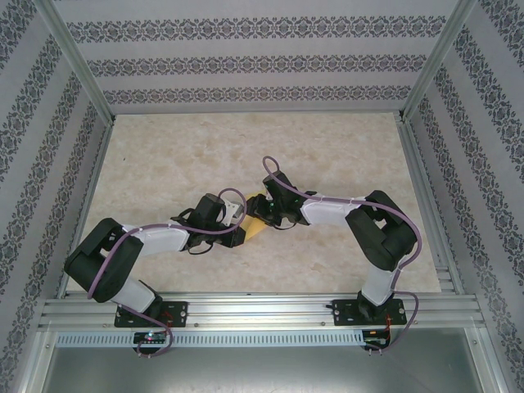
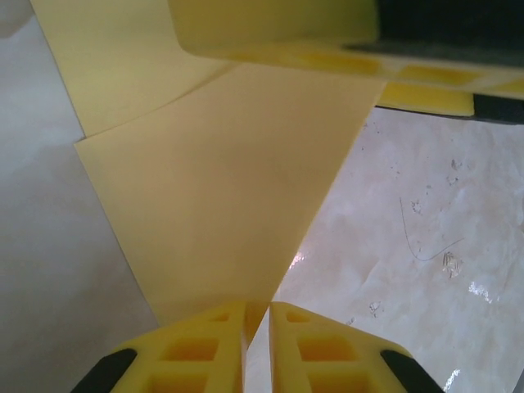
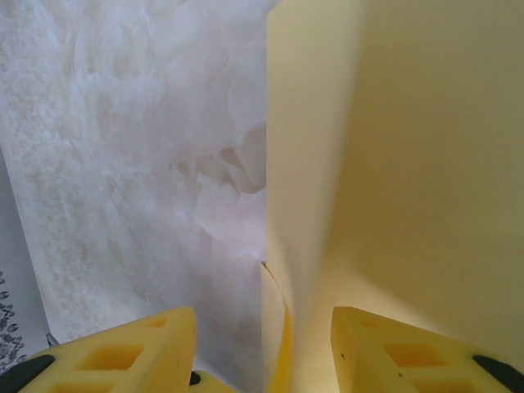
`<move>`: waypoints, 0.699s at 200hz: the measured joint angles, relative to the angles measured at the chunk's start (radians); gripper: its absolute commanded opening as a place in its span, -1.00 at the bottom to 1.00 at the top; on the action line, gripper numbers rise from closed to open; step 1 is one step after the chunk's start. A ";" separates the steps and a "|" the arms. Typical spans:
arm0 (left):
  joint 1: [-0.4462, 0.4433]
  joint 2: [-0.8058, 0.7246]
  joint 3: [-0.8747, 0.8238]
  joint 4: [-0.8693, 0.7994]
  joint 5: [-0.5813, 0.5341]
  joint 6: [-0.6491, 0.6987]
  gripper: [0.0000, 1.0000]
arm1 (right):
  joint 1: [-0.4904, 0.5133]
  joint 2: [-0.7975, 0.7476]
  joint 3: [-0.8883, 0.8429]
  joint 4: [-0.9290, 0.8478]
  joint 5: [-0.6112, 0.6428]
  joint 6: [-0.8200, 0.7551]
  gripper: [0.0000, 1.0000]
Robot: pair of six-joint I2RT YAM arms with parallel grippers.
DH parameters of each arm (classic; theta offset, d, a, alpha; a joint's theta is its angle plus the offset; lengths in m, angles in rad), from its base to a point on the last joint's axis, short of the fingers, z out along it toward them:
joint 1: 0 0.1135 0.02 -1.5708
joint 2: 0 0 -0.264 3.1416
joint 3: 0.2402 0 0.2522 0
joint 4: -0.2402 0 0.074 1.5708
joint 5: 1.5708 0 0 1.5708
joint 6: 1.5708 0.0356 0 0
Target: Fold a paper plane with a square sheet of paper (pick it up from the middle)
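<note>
A lab test cell: aluminium frame [image 1: 78, 70], patterned wallpaper walls [image 1: 246, 31], marble-look table [image 1: 164, 155].

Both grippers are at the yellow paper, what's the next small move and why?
Probably close the right gripper on the paper: its fingers stand apart with a fold between them, while the left gripper is opening at a corner.

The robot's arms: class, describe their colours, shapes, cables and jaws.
Both the left arm and right arm have white links between bulky black joints, each trailed by a purple cable. The jaws are yellow, blocky, with rectangular recesses and black outer ends.
</note>
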 measured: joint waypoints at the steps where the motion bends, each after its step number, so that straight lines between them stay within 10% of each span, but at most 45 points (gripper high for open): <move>1: 0.000 0.000 0.000 0.000 0.000 0.003 -0.57 | 0.000 0.000 0.000 0.000 0.000 0.000 -0.04; 140: -0.060 -0.046 0.034 -0.086 -0.152 0.053 0.00 | 0.000 0.000 0.000 0.000 0.000 0.000 -0.05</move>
